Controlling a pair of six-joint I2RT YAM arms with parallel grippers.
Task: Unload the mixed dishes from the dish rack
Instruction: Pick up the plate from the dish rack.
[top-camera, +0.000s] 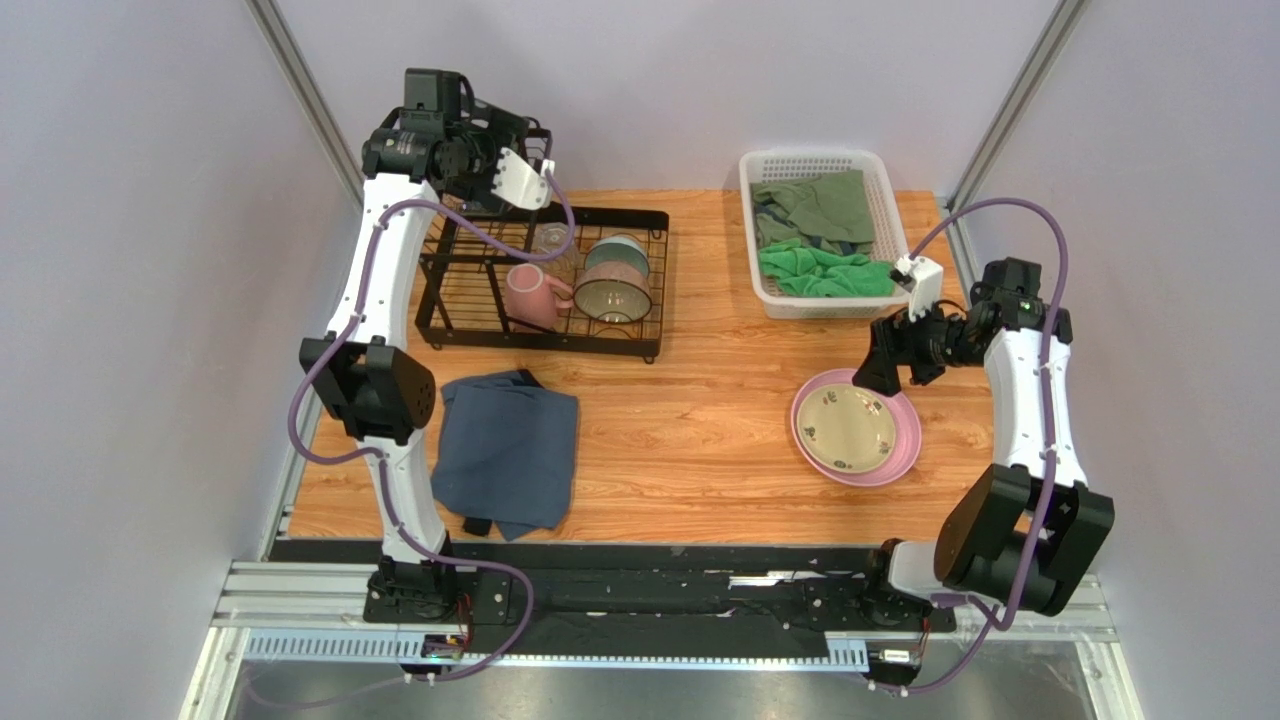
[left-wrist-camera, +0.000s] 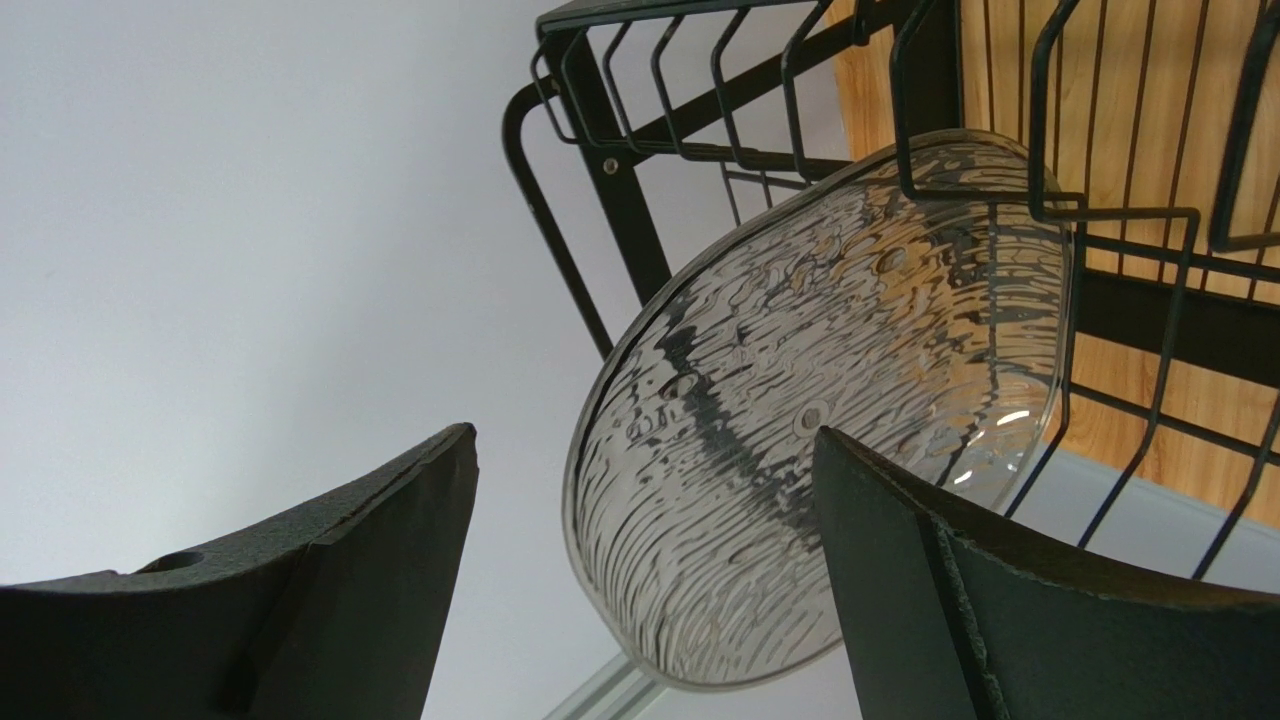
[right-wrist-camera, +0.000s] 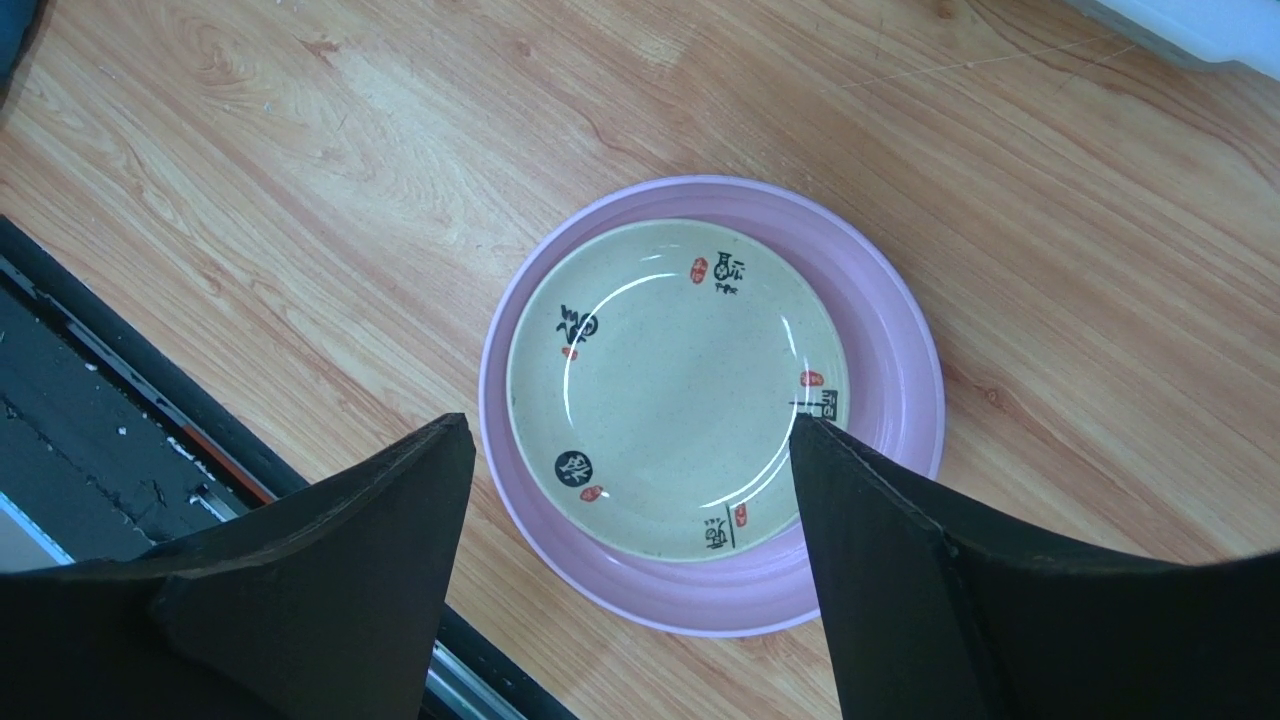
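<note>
The black wire dish rack (top-camera: 451, 308) stands at the back left. In it are a pink mug (top-camera: 529, 296), a pink bowl, a pale teal bowl (top-camera: 613, 281) and a clear ribbed glass (top-camera: 556, 240). My left gripper (top-camera: 541, 203) hangs open over the rack's back. In its wrist view the glass (left-wrist-camera: 819, 405) lies on its side among the rack wires (left-wrist-camera: 601, 150), just beyond my open left gripper (left-wrist-camera: 646, 435), untouched. My right gripper (top-camera: 876, 368) is open above the cream plate (right-wrist-camera: 669, 383), which rests on the pink plate (right-wrist-camera: 894, 375). Nothing sits between the right gripper (right-wrist-camera: 628, 423) fingers.
A white plastic basket (top-camera: 824, 156) of green cloths (top-camera: 819, 240) stands at the back right, just behind the right arm. A folded blue-grey cloth (top-camera: 508, 450) lies in front of the rack. The black base rail (right-wrist-camera: 90, 405) runs close to the plates.
</note>
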